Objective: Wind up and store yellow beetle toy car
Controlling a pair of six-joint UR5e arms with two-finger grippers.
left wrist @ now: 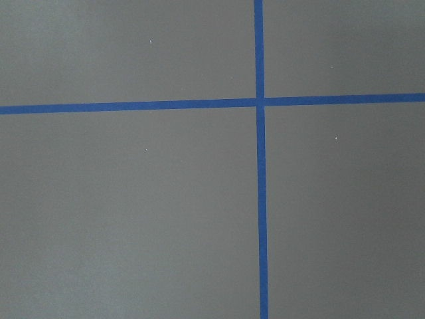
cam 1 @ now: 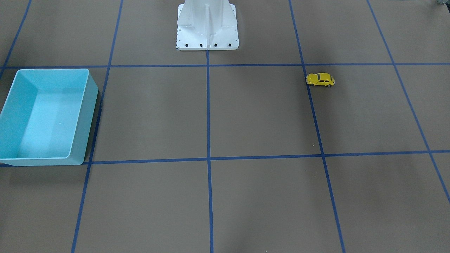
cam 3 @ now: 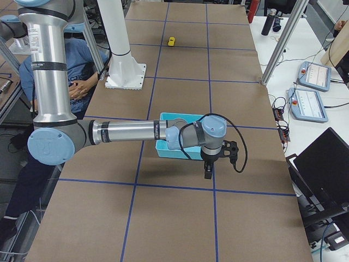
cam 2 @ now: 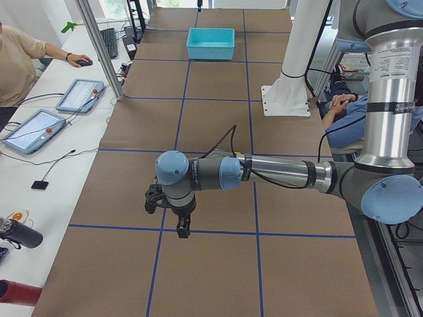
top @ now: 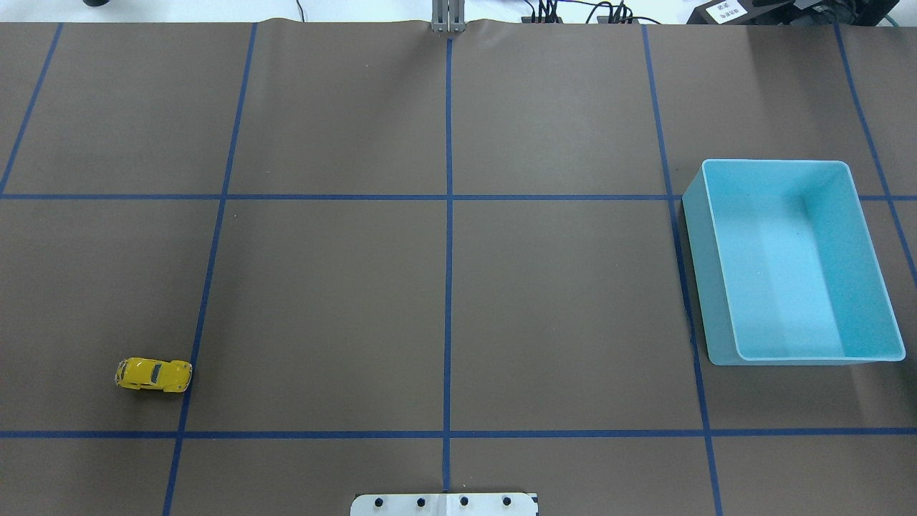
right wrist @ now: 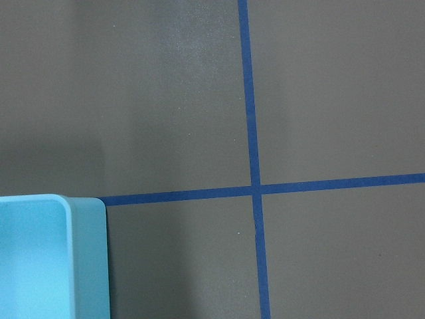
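**Now: both grippers over bare table, car sits alone**

Left gripper (cam 2: 183,228) points down above the table (top: 322,308); how far open it is can't be told. Same for the right gripper (cam 3: 208,173), which hangs just beside the turquoise bin (cam 3: 174,117). Neither holds the yellow beetle toy car (top: 154,375), which is on its wheels on the robot's left side, touching a blue tape line (top: 208,272) and well apart from the bin.

Left arm (cam 2: 277,173) is stretched out level, its forearm running toward 9 o'clock in the left-side view, and the left gripper (cam 2: 182,230) hangs down at 6. In the right-side view the right arm (cam 3: 125,132) reaches toward 3 o'clock, with the right gripper (cam 3: 208,173) pointing down too. Finger spacing on both is unreadable from here.
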